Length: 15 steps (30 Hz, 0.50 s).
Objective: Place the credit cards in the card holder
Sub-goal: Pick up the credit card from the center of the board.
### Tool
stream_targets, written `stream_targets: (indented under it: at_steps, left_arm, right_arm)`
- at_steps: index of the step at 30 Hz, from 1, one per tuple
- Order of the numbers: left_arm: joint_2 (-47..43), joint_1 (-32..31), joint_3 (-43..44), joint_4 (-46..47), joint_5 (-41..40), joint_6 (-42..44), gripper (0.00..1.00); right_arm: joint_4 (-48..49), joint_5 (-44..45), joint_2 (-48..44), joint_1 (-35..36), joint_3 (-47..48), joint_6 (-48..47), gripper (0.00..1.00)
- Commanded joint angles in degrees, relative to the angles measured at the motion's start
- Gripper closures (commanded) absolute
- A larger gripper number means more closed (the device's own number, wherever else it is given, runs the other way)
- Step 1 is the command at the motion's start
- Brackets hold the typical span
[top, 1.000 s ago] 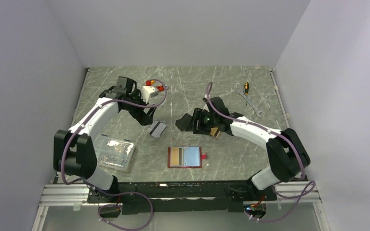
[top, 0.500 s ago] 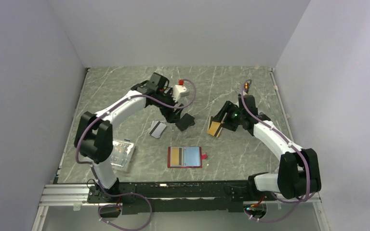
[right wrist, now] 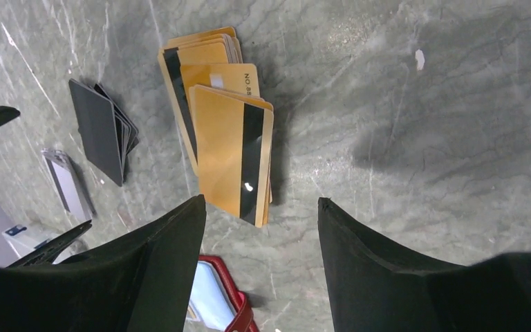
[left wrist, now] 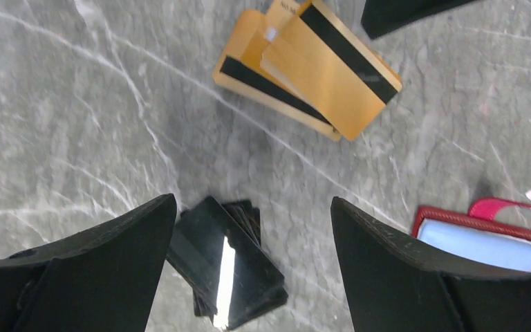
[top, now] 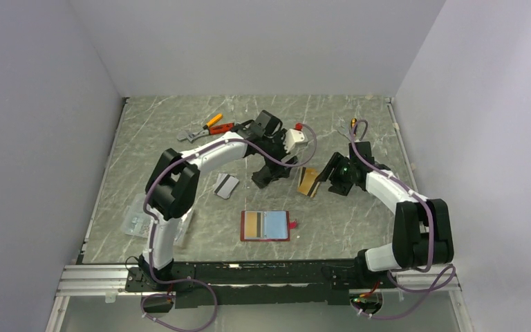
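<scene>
Currently the stacked orange-gold credit cards (right wrist: pixel 221 145) lie just ahead of the nearer right gripper (right wrist: pixel 261 202), jaws apart and empty, long axis across its closing line; the card holder (top: pixel 276 224) lies open, apart, on the near side.

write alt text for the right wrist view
A fanned stack of gold cards with dark stripes lies on a grey marble table, ahead of the open right gripper. Black cards lie beside them; a red card holder corner shows below.
</scene>
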Motion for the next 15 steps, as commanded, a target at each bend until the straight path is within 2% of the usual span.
stream_targets:
  at_steps: [1,10,15]
  left_arm:
    - [2.11,-1.1,5.22,4.2,-2.8,0.59,0.11]
    - [3.68,-4.4,3.97,9.4,-8.02,3.25,0.09]
    - [5.42,-4.65,5.76,7.53,-7.54,4.57,0.09]
  right_arm:
    - [4.33,1.41,2.18,-0.15,-0.23,0.04,0.38]
    - [10.93,-0.43,7.33,-0.15,-1.97,3.2,0.45]
    - [13.71,0.25,9.91,-0.06,-2.72,4.63,0.48]
